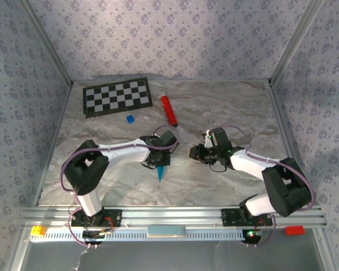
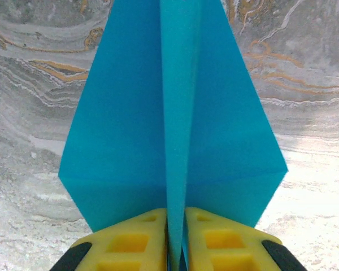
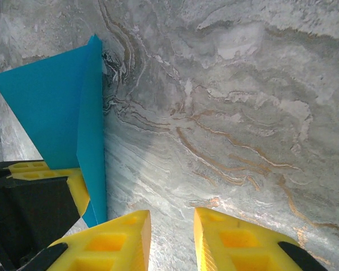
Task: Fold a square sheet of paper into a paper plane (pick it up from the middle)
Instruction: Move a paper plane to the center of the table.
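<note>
Top external view: the paper plane [image 1: 161, 173] is on the near side of the checkerboard mat [image 1: 116, 96], nose toward the arm bases. The left arm reaches forward, elbow bent. The left claw [image 1: 157, 162] pinches the plane's centre fold. The right claw [image 1: 193, 152], right of the mat, is parted, empty. Left wrist view shows both wings; right wrist view, one.

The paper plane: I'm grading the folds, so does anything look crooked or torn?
Nothing stands out. The paper plane has matching wings either side of its raised centre fold, which the left gripper pinches; no tears show.
</note>
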`<state>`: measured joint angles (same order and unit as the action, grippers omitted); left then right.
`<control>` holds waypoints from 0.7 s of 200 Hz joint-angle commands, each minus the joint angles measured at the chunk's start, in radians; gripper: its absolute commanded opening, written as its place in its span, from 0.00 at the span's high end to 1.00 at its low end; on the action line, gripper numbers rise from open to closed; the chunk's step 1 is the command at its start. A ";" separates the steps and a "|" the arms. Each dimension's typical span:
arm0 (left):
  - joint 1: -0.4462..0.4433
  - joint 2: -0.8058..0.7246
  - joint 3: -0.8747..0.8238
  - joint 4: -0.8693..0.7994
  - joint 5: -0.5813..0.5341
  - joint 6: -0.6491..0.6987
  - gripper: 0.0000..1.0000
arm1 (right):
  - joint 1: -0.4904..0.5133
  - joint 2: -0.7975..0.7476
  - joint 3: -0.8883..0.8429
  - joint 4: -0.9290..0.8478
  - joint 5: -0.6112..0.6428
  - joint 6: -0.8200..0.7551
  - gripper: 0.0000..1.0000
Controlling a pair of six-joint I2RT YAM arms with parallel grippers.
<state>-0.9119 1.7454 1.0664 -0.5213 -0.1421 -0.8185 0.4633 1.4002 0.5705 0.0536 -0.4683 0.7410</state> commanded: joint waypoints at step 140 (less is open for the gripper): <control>-0.015 0.065 -0.027 0.025 -0.010 0.007 0.77 | 0.026 0.040 0.052 -0.005 -0.011 -0.005 0.72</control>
<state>-0.9150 1.7813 1.0641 -0.5087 -0.1467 -0.8139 0.4816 1.4281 0.5941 0.0593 -0.4713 0.7406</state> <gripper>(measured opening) 0.225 0.280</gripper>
